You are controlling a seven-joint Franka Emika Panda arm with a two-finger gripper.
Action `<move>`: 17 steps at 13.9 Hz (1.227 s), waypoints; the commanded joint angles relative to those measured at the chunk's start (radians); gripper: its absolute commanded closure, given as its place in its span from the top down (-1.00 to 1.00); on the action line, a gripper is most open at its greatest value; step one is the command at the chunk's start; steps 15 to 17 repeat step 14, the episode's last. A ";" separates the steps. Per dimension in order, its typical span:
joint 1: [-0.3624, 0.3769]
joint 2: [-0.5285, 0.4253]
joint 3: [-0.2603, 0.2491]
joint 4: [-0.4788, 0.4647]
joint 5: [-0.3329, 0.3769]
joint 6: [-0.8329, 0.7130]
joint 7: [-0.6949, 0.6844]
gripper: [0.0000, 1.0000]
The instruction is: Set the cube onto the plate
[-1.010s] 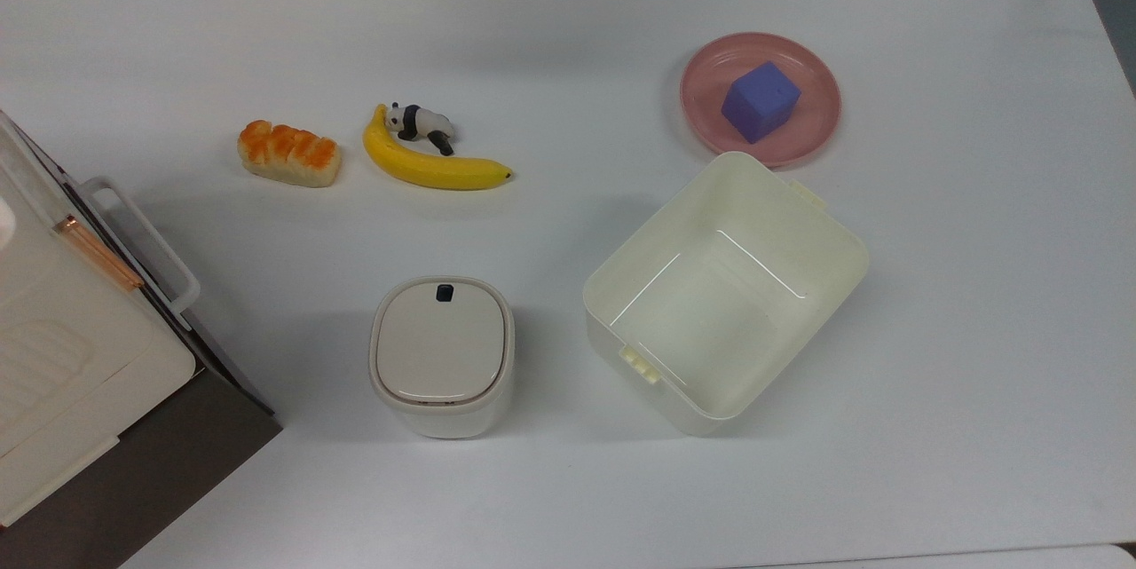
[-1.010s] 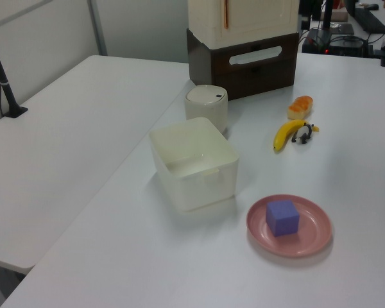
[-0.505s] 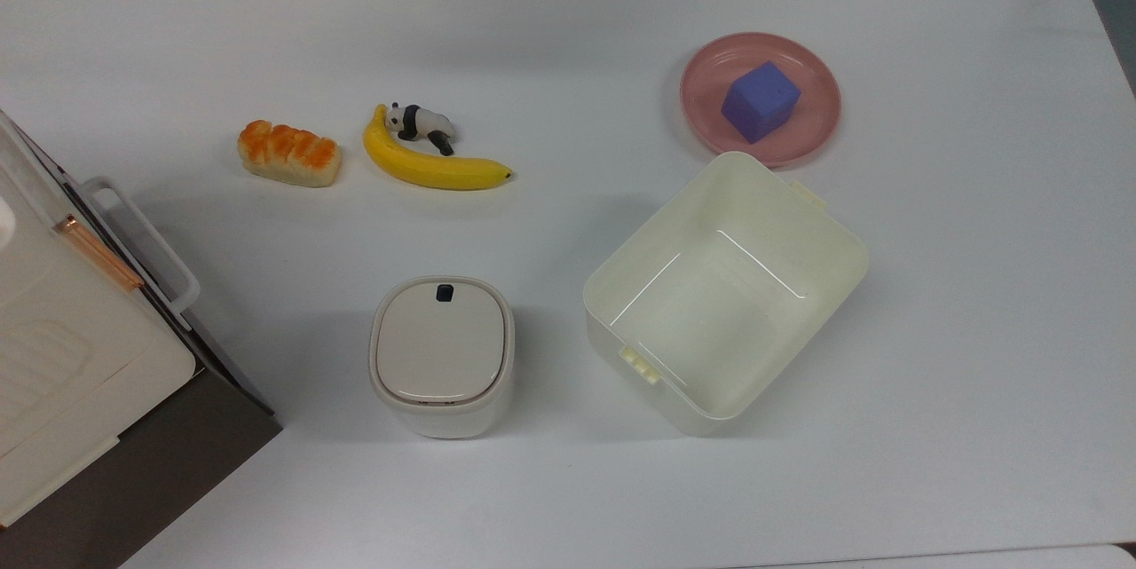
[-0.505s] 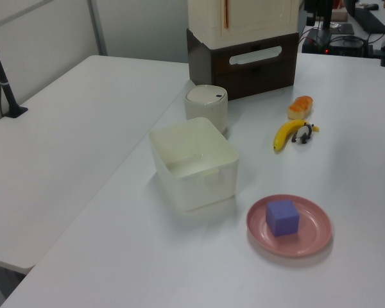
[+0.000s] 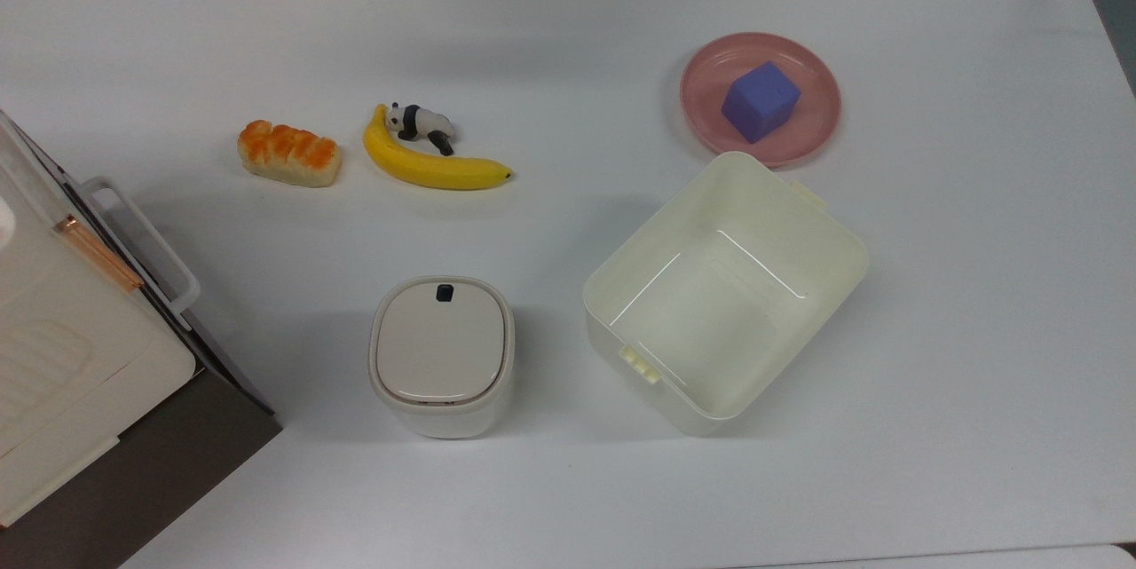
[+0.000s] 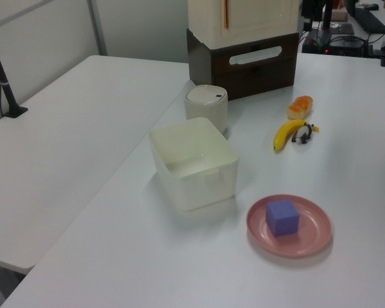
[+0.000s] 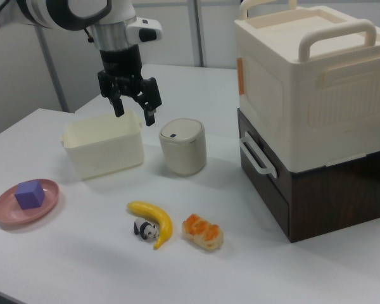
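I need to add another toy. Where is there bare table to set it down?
Bare stretches lie between the banana and the plate, and right of the cream tub in the top view. Crowded: tub against plate, and panda against banana.

Cube (image 5: 761, 102) on plate (image 5: 818, 130), just beside tub (image 5: 834, 285)

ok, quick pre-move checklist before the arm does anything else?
1. Cube on plate: ok, it sits inside the rim.
2. Cube resting flat, not on the rim: ok in the left view.
3. Pincer empty: ok, fingers open, nothing between them.
4. Pincer away from the cube: ok, it hangs raised near the tub and bin in the right view.
5. Plate fully on the table: ok.
6. Banana, panda, bread apart from the plate: ok.
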State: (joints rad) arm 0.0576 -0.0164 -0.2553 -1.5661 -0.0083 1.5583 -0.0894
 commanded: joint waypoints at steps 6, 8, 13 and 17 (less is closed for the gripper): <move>-0.001 -0.008 0.004 -0.040 0.025 0.048 -0.013 1.00; -0.005 -0.010 -0.004 -0.039 0.056 0.046 -0.012 1.00; -0.019 -0.010 -0.005 -0.034 0.065 0.042 -0.012 1.00; -0.019 -0.010 -0.005 -0.034 0.067 0.040 -0.012 1.00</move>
